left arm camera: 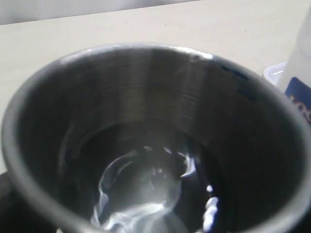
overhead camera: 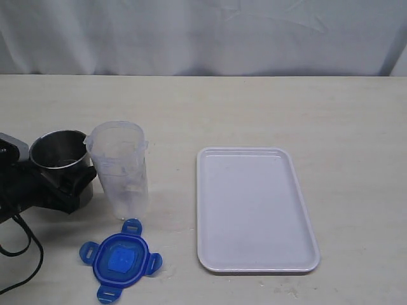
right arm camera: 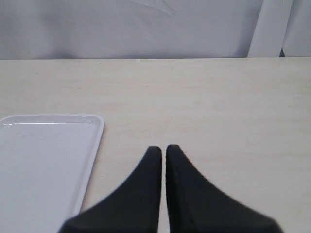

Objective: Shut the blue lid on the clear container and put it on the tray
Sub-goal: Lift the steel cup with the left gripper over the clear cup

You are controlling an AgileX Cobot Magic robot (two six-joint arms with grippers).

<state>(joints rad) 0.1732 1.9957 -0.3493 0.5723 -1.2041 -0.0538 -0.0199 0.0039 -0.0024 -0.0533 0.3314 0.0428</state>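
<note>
The clear container [overhead camera: 119,168] stands upright and uncovered on the table, left of the tray [overhead camera: 254,210]. The blue lid [overhead camera: 121,260] lies flat on the table in front of the container, apart from it. My left gripper [overhead camera: 68,185] sits at the far left, its black fingers closed round the lower body of a shiny steel cup [overhead camera: 58,152] beside the container. The left wrist view is filled by the steel cup's inside [left arm camera: 150,145], with the container's wall [left arm camera: 300,53] at one edge. My right gripper [right arm camera: 163,148] is shut and empty over bare table beside the tray's rim [right arm camera: 97,141]; the exterior view does not show it.
The steel cup nearly touches the clear container on its left. A black cable [overhead camera: 25,248] loops on the table at the near left. A white curtain [overhead camera: 203,32] hangs behind the table's far edge.
</note>
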